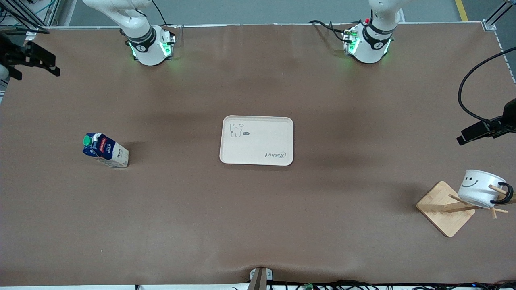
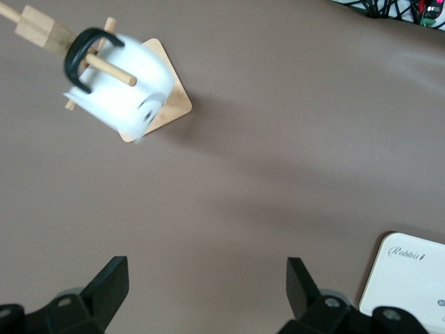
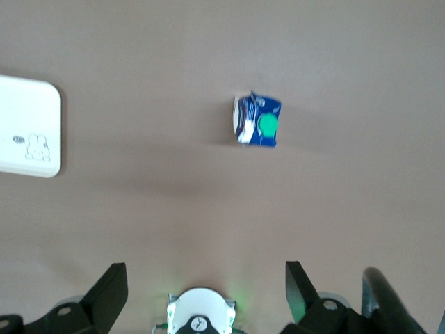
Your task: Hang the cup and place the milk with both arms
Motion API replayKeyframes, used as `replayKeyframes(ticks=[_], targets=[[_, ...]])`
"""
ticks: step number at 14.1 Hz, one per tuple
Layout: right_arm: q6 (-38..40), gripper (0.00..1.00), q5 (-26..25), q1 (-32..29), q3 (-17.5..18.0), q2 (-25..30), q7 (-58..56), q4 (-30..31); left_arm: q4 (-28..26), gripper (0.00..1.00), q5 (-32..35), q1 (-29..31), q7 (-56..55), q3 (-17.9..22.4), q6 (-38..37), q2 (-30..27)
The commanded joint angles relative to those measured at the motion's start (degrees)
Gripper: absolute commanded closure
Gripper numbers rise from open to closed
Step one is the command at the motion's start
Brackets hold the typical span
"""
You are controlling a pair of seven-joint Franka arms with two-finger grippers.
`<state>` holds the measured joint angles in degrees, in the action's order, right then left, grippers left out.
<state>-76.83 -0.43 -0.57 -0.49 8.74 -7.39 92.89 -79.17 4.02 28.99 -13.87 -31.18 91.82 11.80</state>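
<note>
Both grippers, left (image 2: pixel 207 296) and right (image 3: pixel 207 296), are gaping empty; cup (image 1: pixel 480 188) seemingly hanging already, milk (image 1: pixel 105 150) awaiting tray (image 1: pixel 256 140).

The table (image 1: pixel 258 225) wears a matt brown covering, faintly rippled. The cup (image 1: pixel 479 188) looks glossy white with a black handle; its rack (image 1: pixel 445 208) is pale bare wood. The milk (image 1: pixel 105 150) looks like printed paperboard, and the tray (image 1: pixel 256 140) is smooth cream.

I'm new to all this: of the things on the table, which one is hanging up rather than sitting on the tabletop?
The white smiley cup: its black handle is hooked over a peg of the wooden rack. The milk and tray rest on the tabletop.
</note>
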Motion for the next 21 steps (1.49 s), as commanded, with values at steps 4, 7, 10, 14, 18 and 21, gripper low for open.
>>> replayKeyframes(ticks=[4, 7, 10, 14, 18, 21], targets=[[-5.7, 0.0, 1.8, 0.4, 0.3, 1.2, 7.4, 2.6, -0.7, 0.0, -0.5, -2.3, 0.3, 2.2, -3.1, -5.4], [-5.8, 0.0, 1.7, -0.1, 0.0, -1.3, 6.3, -0.6, -1.4, 0.0, -1.2, -13.0, 0.6, 12.7, -7.4, -8.0], [-5.6, 0.0, -0.6, 0.3, 0.1, -2.9, 5.4, -3.2, -7.1, 0.0, -3.0, -21.1, 0.9, 19.7, -6.0, -12.7], [-5.4, 0.0, -0.8, -1.2, -0.2, -3.6, 5.3, -3.2, -10.1, 0.0, -3.1, -27.7, 0.9, 25.8, -6.0, -15.1], [-5.2, 0.0, -0.7, -1.2, -0.2, -3.6, 5.4, -3.2, -10.0, 0.0, -5.5, -27.8, 1.5, 25.7, -6.2, -15.1], [-5.2, 0.0, -0.7, -1.4, -0.2, -3.6, 5.4, -3.2, -9.9, 0.0, -5.5, -27.4, 5.0, 26.0, -6.0, -14.9]])
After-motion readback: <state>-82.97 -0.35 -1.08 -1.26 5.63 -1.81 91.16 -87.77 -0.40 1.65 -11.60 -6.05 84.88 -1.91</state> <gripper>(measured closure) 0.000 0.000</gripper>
